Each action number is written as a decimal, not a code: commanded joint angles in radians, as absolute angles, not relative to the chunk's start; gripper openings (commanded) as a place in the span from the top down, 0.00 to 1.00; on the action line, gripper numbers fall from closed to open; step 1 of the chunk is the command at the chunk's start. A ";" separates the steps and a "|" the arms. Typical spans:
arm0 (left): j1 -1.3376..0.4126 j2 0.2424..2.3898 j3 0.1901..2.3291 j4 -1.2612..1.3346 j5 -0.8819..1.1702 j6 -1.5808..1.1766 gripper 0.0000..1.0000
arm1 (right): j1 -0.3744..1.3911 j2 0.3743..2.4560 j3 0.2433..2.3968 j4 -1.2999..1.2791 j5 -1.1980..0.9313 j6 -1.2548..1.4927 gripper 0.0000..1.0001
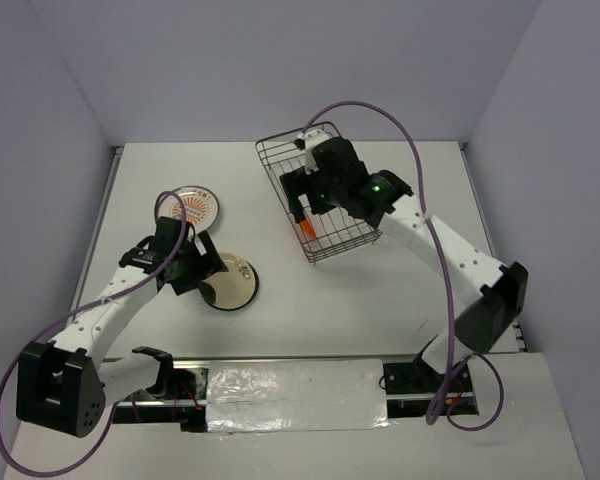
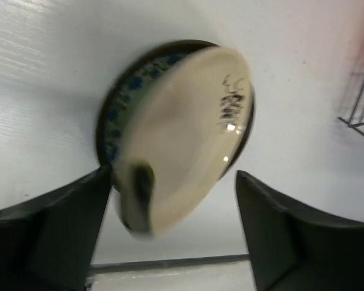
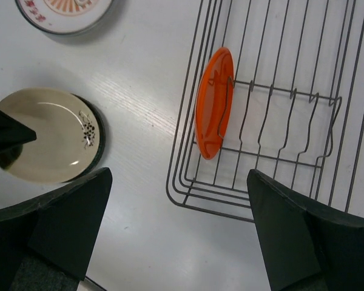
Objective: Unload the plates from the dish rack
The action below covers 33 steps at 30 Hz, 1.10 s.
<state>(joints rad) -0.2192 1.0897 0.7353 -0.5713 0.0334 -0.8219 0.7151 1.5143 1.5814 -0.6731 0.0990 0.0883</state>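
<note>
From above, the rectangular dark wire dish rack (image 1: pixel 280 165) sits near the back middle of the white table (image 1: pixel 360 300), with the right gripper (image 1: pixel 300 205) hanging over it. A solid orange-red round plate (image 1: pixel 305 229) stands on edge in the rack's near end. The left gripper (image 1: pixel 208 268) hovers at a cream round plate (image 1: pixel 235 285) lying out on the table. A white plate with an orange pattern and dark rim (image 1: pixel 192 208) lies just beyond it.

In the left wrist view the jaws stand wide apart, clamping nothing. The cream plate (blurred and tilted here) rests over a dark-rimmed plate with blue pattern (image 2: pixel 118 115).

In the right wrist view the jaws are spread wide and empty. The orange-red plate leans upright against the rack's wire dividers, close to its side wall.
</note>
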 commanded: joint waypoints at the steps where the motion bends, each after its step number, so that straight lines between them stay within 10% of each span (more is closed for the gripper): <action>1: -0.213 1.115 0.747 -0.555 0.003 -0.815 0.00 | 0.704 1.647 1.714 -0.783 0.149 0.142 0.00; 14: -0.225 1.221 1.040 -0.975 -0.133 -0.693 0.01 | 0.667 2.026 1.931 -0.891 0.161 0.190 0.38; 20: -0.225 1.169 1.244 -1.031 -0.129 -0.670 0.00 | 0.663 1.981 1.882 -0.835 0.155 0.173 0.93; 33: -0.222 1.295 1.572 -0.924 0.188 -0.930 0.00 | 0.696 1.668 2.004 -0.988 -0.045 -0.187 0.90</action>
